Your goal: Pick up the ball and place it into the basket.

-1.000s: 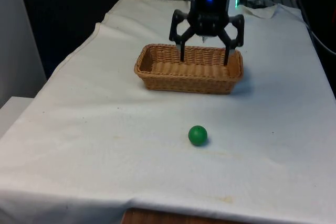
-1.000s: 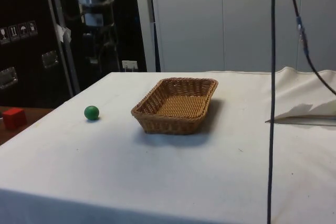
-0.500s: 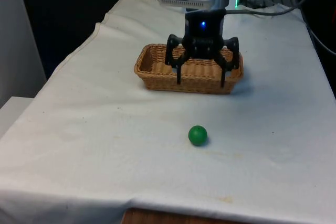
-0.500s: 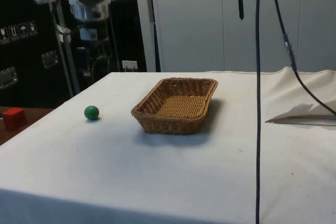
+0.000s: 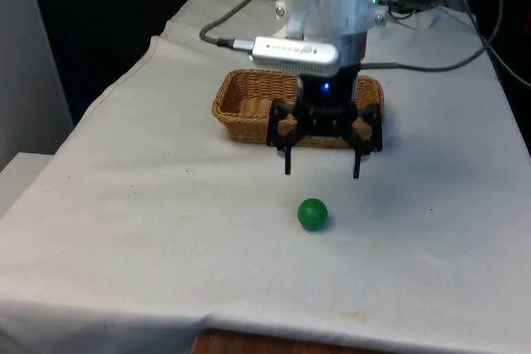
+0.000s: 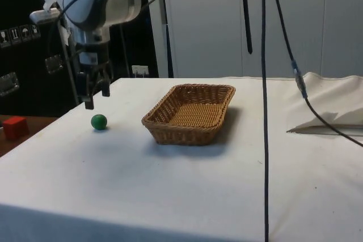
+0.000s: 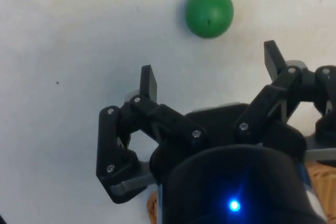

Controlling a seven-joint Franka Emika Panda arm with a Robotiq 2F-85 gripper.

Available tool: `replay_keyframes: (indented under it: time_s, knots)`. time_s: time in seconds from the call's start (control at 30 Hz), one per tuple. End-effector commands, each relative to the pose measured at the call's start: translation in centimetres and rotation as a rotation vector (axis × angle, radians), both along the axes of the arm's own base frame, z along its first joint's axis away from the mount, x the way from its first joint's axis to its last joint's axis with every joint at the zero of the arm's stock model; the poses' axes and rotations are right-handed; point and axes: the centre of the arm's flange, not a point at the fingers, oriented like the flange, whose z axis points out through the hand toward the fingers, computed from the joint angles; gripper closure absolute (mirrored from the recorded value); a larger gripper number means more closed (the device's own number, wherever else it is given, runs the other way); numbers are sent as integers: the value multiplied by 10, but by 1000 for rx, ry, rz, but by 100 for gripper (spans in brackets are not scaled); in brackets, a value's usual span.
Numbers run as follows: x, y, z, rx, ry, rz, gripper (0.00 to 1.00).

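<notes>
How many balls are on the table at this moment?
1. A green ball lies on the white cloth, on the near side of the basket in the front view, apart from it, with the open tool just short of it.

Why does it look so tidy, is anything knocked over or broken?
Nothing stands out. The green ball sits whole on the white cloth, the wicker basket stands flat and undamaged, and the open gripper hangs above the cloth just short of the ball.

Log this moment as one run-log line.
phase: approach | gripper: open, empty, above cloth between basket and ball | ball: on cloth, untouched | basket: empty
</notes>
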Motion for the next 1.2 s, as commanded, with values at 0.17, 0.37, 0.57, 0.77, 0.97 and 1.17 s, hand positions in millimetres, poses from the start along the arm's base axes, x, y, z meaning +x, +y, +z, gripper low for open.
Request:
replay_keyframes:
  time_s: [0.17, 0.37, 0.57, 0.77, 0.97, 1.17]
  knots:
    - [10, 2, -28, 8, -2, 5, 0]
    - [15, 0, -46, 11, -4, 8, 0]
    - [17, 1, -58, 24, -7, 12, 0]
    - [20, 1, -69, 35, -5, 12, 0]
    - [20, 2, -69, 27, -6, 13, 0]
    - [19, 3, -69, 22, -7, 13, 27]
